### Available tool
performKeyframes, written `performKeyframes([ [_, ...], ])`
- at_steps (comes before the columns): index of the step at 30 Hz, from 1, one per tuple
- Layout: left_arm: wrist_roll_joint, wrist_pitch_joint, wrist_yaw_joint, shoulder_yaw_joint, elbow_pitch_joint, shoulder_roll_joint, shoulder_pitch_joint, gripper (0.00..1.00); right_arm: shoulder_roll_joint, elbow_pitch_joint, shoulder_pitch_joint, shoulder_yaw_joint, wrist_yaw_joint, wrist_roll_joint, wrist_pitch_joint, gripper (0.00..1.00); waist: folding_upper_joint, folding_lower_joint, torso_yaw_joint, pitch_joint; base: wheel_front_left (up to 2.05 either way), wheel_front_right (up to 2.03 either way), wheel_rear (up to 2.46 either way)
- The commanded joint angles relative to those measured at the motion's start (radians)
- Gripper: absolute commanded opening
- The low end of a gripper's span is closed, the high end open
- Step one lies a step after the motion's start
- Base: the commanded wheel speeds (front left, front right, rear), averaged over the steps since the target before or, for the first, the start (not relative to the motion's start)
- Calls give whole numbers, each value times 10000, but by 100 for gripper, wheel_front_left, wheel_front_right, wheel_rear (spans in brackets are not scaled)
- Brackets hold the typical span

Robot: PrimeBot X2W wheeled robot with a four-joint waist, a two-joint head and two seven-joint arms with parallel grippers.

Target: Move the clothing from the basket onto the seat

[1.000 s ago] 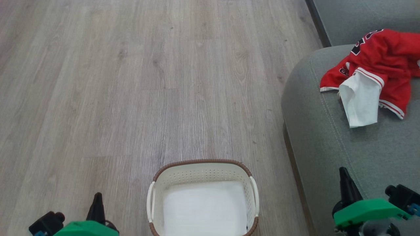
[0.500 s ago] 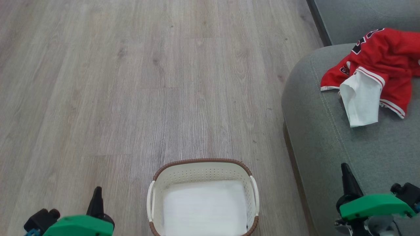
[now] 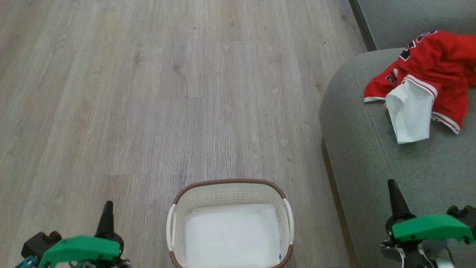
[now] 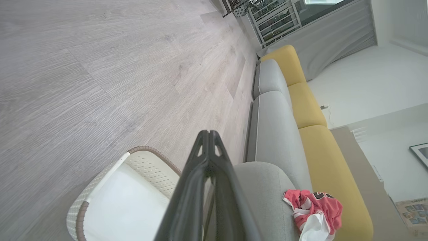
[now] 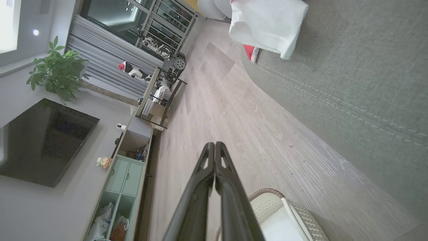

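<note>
Both grippers sitting low with fingers pressed together, gripping nothing; clothing lying on the seat.

The left gripper [image 3: 108, 208] is hanging over the wood floor [image 3: 148, 93], its two dark fingers meeting tip to tip. Just to its right, between the two grippers, the basket [image 3: 230, 182] is standing on the floor with a flat white sheet [image 3: 232, 238] lying in its bottom. The right gripper [image 3: 392, 186] is hovering over the front edge of the seat [image 3: 372, 156], its fingers likewise closed. Ahead of that gripper and well apart from it, the clothing [image 3: 435, 63] is lying crumpled on the seat, its white cloth piece draping toward the gripper. Black block lettering [image 3: 407, 52] is showing on the red fabric, folded over and unreadable.
</note>
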Motion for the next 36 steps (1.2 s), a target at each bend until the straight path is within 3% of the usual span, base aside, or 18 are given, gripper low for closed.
performKeyframes([
  [1, -358, 108, -111, 302, -374, 22, -563, 0, -43, -386, -522, 64, 53, 397, 125, 0, 0, 0, 2, 7, 0, 0, 0],
  [36, -4047, 1085, -745, 845, -594, -27, -1259, 0, -50, -509, -986, -161, 75, 4308, 1122, 0, 0, 0, 21, 131, 0, 0, 0],
])
